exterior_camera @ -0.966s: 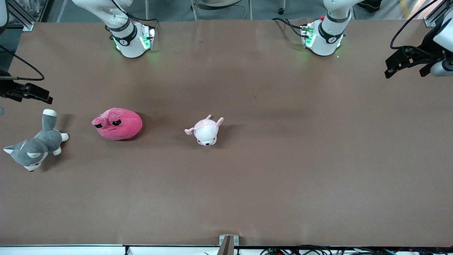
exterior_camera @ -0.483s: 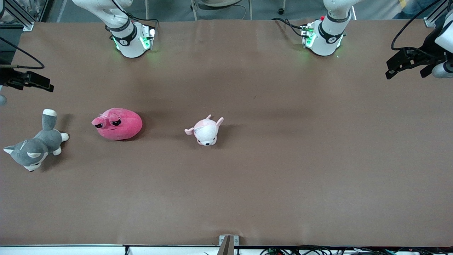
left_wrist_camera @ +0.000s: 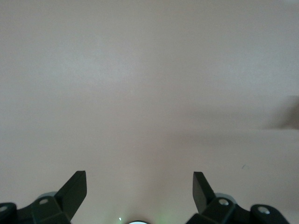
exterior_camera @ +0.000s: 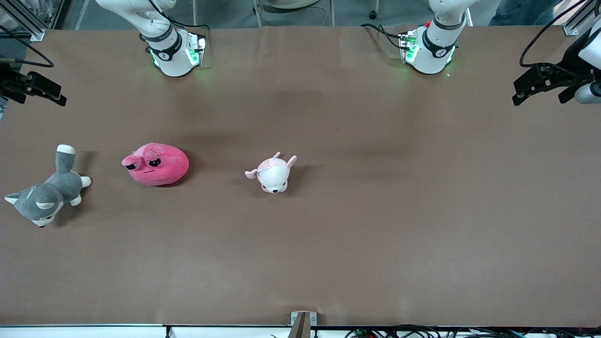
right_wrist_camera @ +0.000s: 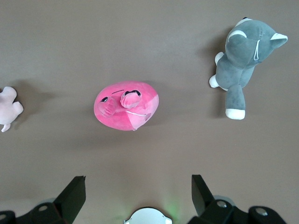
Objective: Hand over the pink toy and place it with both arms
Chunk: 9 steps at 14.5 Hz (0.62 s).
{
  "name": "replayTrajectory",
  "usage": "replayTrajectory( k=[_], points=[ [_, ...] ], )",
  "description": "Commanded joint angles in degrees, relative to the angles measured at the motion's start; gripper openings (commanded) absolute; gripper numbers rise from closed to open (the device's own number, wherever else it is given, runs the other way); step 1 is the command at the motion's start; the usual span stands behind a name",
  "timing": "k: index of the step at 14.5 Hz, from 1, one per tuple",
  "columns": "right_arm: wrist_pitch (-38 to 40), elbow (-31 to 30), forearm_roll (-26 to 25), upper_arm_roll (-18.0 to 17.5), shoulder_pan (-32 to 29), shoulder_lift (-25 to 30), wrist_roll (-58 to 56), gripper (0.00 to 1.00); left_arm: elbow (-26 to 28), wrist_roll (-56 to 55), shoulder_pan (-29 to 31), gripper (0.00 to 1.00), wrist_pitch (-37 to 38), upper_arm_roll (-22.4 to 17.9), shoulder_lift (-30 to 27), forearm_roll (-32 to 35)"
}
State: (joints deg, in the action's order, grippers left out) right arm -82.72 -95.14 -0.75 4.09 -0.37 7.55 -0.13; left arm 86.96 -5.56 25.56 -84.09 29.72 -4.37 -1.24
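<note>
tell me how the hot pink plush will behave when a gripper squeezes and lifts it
The pink toy looks like a stuffed fabric blob, so it will probably squash between the fingers and weigh little. Its rounded body with a flattish underside suggests it would slide on the table when pushed; it seems unlikely to roll.

Round hot-pink plush toy (exterior_camera: 156, 164) (right_wrist_camera: 126, 105): soft cloth, short matt pile, with dark stitched eyes.
Small pale pink-and-white puppy plush (exterior_camera: 273, 173): soft cloth, matt, slightly fuzzy.
Grey-and-white cat-like plush (exterior_camera: 47, 190) (right_wrist_camera: 243, 59): soft cloth, matt, white patches on paws and tail tip.
Brown table cover (exterior_camera: 375, 211) (left_wrist_camera: 149, 84): smooth, matt, like paper or thin sheet, with faint creases and soft sheen near the bases.
White arm bases (exterior_camera: 174, 49): hard plastic-like shell, smooth, a little glossy, with black bands.
Black left gripper (left_wrist_camera: 139, 186) and black right gripper (right_wrist_camera: 138, 189): hard, matt, plastic-like fingers spread apart.
</note>
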Motion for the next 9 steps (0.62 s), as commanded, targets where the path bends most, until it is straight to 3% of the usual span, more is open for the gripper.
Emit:
replayTrajectory(
  k=[1,4,7,9],
  points=[
    [-0.8,-0.6,-0.3,-0.6,-0.3,1.7,-0.4,1.0,-3.5,0.7,0.5,1.0,0.1,0.2,2.7,-0.2],
    [1.7,4.1,-0.4,-0.2,-0.6,1.2,-0.4,1.0,-3.6,0.7,0.1,1.0,0.1,0.1,3.0,0.2],
    [1.7,4.4,-0.4,-0.2,-0.7,1.0,-0.7,1.0,-3.5,0.8,-1.4,1.0,0.1,-1.4,3.1,0.2],
    [1.7,5.7,-0.5,-0.2,-0.7,0.4,-1.5,1.0,-3.5,0.8,-7.3,1.0,0.2,-7.5,3.1,0.2]
  ],
)
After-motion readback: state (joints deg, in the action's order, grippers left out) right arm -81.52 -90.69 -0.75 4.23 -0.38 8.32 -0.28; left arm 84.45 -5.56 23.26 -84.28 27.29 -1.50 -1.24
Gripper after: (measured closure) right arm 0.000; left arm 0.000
